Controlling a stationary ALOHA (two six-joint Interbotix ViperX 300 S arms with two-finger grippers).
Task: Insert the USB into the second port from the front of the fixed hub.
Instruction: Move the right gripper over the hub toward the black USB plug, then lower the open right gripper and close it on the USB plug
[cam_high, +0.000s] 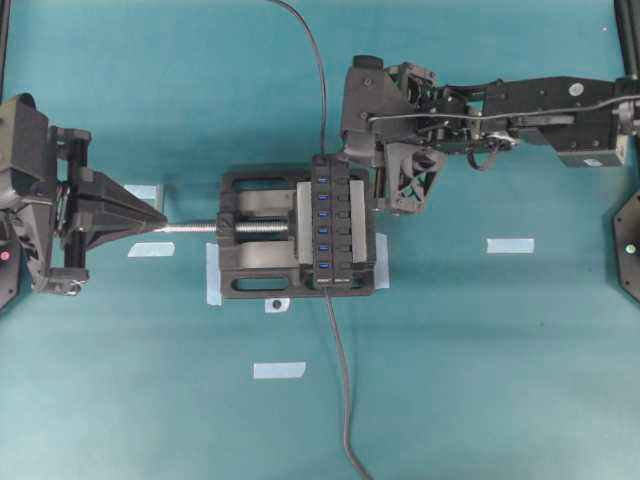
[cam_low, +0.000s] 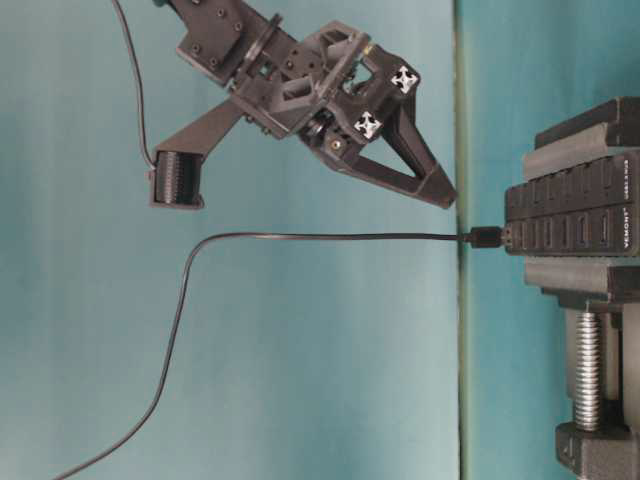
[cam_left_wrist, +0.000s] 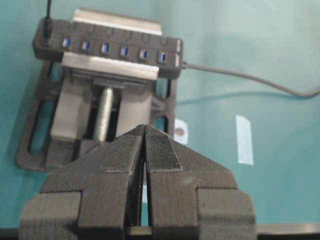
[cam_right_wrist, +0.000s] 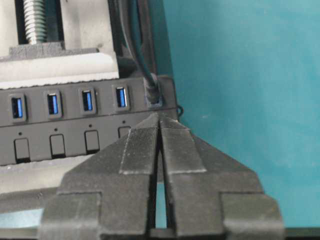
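Regrasping seems next: the USB (cam_right_wrist: 153, 93) sits in the fixed hub's (cam_right_wrist: 70, 136) end slot, at twelve o'clock from the right pincer (cam_right_wrist: 159, 116), whose jaws are pressed together, empty; spread them first, then pinch squarely.

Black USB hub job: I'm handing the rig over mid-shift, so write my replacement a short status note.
Left gripper: fingers shut, empty, at the screw end of the black vise.
Right gripper: fingers shut, empty, just beside the small black USB plug.
The plug sits in the end slot of the long black hub, opposite the hub's own cable.
Done: plug in a slot, released.
Left: check the port; it looks like the end one, not the second.
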